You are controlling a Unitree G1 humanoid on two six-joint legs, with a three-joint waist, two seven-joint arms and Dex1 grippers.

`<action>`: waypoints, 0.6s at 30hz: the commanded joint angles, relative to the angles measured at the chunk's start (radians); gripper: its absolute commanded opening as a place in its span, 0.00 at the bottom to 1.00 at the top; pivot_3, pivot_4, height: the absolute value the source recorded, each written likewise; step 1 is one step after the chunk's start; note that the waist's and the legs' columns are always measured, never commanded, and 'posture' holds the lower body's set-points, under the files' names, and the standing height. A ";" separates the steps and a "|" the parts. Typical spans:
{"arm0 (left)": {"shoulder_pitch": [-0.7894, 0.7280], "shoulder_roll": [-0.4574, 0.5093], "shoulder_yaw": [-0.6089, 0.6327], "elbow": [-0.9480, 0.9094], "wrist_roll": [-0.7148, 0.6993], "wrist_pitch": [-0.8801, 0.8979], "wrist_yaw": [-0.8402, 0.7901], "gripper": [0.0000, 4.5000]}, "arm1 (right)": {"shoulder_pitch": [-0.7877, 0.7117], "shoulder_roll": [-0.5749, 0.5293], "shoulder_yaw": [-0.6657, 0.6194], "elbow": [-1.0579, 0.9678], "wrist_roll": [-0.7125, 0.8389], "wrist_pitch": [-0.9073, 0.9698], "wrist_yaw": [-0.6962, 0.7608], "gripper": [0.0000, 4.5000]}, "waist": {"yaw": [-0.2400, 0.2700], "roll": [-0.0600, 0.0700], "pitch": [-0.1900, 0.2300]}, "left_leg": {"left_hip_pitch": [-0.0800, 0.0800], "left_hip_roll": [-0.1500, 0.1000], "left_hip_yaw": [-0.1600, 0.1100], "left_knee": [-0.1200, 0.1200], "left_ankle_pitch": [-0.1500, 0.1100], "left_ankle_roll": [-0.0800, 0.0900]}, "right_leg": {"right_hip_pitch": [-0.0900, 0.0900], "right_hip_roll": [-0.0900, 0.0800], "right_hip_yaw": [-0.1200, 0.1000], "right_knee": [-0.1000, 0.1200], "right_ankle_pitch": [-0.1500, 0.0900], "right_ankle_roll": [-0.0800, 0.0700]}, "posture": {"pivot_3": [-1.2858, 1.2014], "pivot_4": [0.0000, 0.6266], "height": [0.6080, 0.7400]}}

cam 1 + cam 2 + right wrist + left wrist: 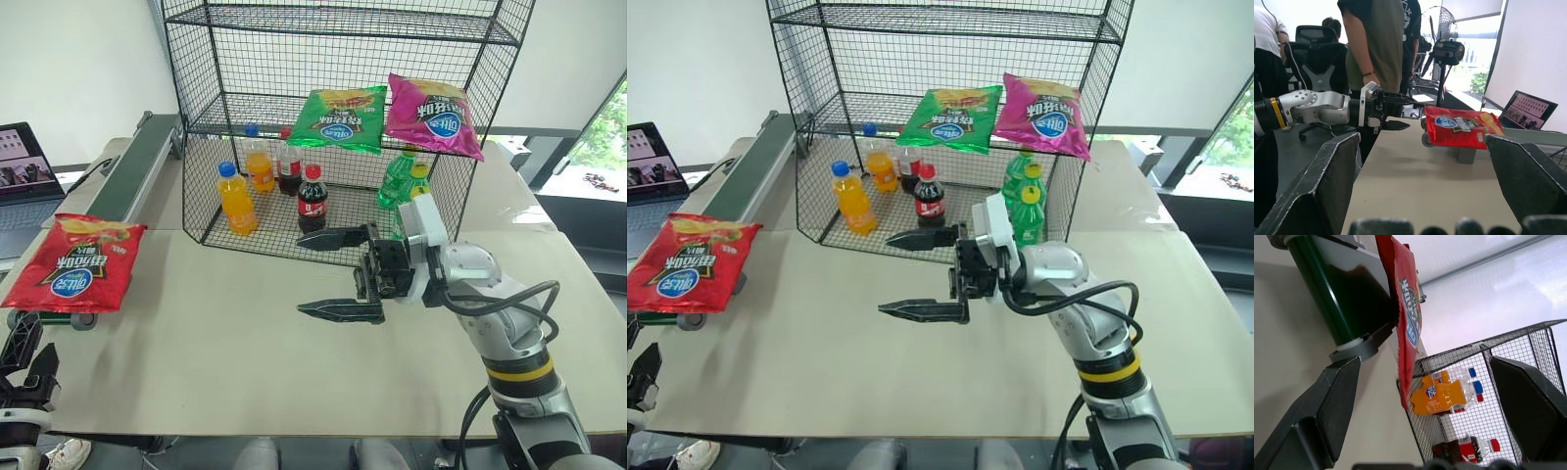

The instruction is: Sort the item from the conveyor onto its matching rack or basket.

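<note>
Left eye view, red chip bag (76,262) (blue oval logo), crinkly, flat

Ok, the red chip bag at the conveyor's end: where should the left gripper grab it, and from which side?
Likely its overhanging near edge. The red chip bag lies flat on the conveyor end, its near part sticking out past the roller with free space beneath. The left gripper, open, sits level with it on the robot's side, so come in level, one finger above and one below, and pinch the crinkly edge.

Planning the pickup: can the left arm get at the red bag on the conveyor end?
Probably yes: the left gripper, jaws open, sits beside the red bag with nothing between them.
</note>
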 commanded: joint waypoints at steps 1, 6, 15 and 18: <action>-0.017 0.027 0.012 0.022 0.012 -0.012 -0.012 0.99 | -0.020 0.004 -0.030 -0.027 0.027 0.007 -0.017 1.00 | 0.000 0.000 0.000 | 0.000 0.000 0.000 0.000 0.000 0.000 | 0.000 0.000 0.000 0.000 0.000 0.000 | 0.52 0.24 0.98; -0.044 0.044 0.014 0.067 0.033 -0.010 -0.016 0.99 | -0.030 0.008 -0.033 -0.018 0.020 0.003 -0.037 1.00 | -0.001 0.000 0.000 | 0.000 0.000 0.000 0.000 0.000 0.000 | -0.001 0.000 0.000 0.000 0.000 0.000 | 0.52 0.24 0.98; -0.058 0.058 0.009 0.069 0.049 0.012 -0.026 0.29 | -0.026 0.009 -0.035 -0.018 0.016 0.004 -0.067 1.00 | -0.001 0.000 0.000 | -0.001 0.000 0.000 -0.001 0.000 0.000 | -0.001 0.000 0.000 0.000 0.000 0.001 | 0.52 0.24 0.98; -0.059 0.068 0.014 0.076 0.048 0.019 -0.028 0.00 | -0.023 0.013 -0.034 -0.020 0.016 0.003 -0.076 1.00 | 0.000 0.000 0.000 | -0.001 0.000 0.000 -0.001 0.000 0.000 | -0.001 0.000 0.000 0.000 0.000 0.001 | 0.52 0.24 0.98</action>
